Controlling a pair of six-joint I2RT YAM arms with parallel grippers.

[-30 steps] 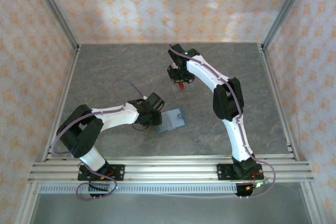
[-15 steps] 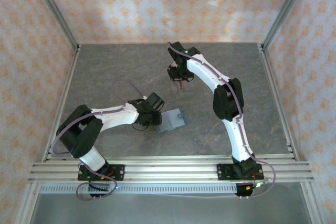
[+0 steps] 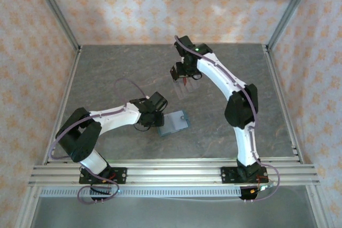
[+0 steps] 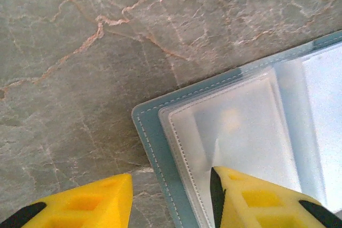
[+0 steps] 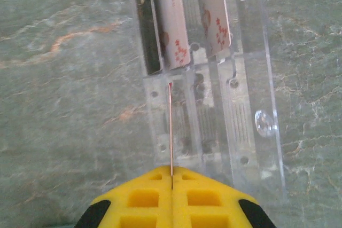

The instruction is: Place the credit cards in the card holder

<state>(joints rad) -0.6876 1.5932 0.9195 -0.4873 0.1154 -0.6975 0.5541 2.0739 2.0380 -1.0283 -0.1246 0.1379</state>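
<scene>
Right wrist: right hand pinched shut on a red card, edge-on over the clear tray.
We see the left hand part open, astride the card holder corner.

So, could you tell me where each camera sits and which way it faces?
Top: fixed above and behind the arms, looking down on the table; left arm and right arm show, bases at the bottom.
Left wrist: on the left arm, facing down at the wallet corner; open left pincer shows.
Right wrist: on the right arm, facing down at the tray; right pincer shows, shut on a red card.
Shared: top and left wrist see the wallet; top and right wrist see the tray.
</scene>
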